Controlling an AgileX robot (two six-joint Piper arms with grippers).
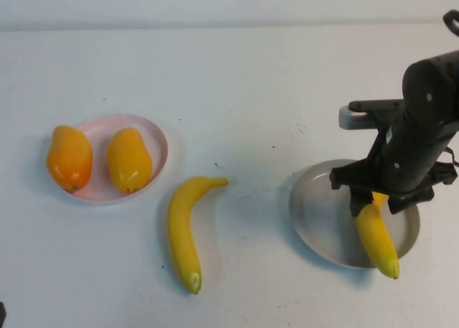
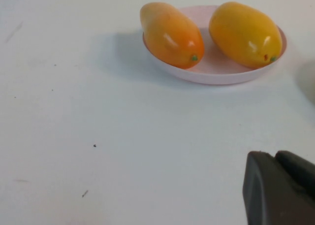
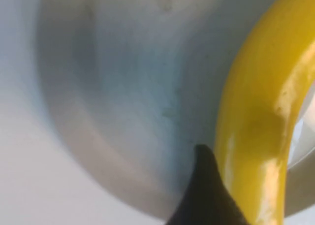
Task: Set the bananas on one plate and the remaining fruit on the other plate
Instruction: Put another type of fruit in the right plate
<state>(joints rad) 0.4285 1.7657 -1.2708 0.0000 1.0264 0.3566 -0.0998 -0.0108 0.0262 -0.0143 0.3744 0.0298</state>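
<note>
On the white tabletop (image 1: 251,84) the pink plate (image 1: 159,145) sits at the robot's left and holds both mangoes: the redder one (image 1: 69,157) lies on the plate's left edge, overhanging the rim, and the yellower one (image 1: 129,159) lies beside it nearer the middle, the two close but apart. In the left wrist view the same pair shows on the pink plate (image 2: 216,70), the redder mango (image 2: 172,35) and the yellower mango (image 2: 245,34) both lying lengthwise.

One banana (image 1: 183,231) lies free on the tabletop between the two plates, nearer the pink one, touching neither.

The grey plate (image 1: 319,217) sits at the right. The right gripper (image 1: 374,197) hangs low over it, its jaws open around the upper end of the second banana (image 1: 379,238), which lies across the plate with its lower tip reaching past the near rim. The right wrist view shows that banana (image 3: 256,116) against a dark finger (image 3: 206,195), with the grey plate (image 3: 113,102) beneath.

The left gripper (image 2: 280,188) shows only as a dark corner in its own wrist view, above bare tabletop some way from the pink plate; its jaws are together, with nothing between them.
</note>
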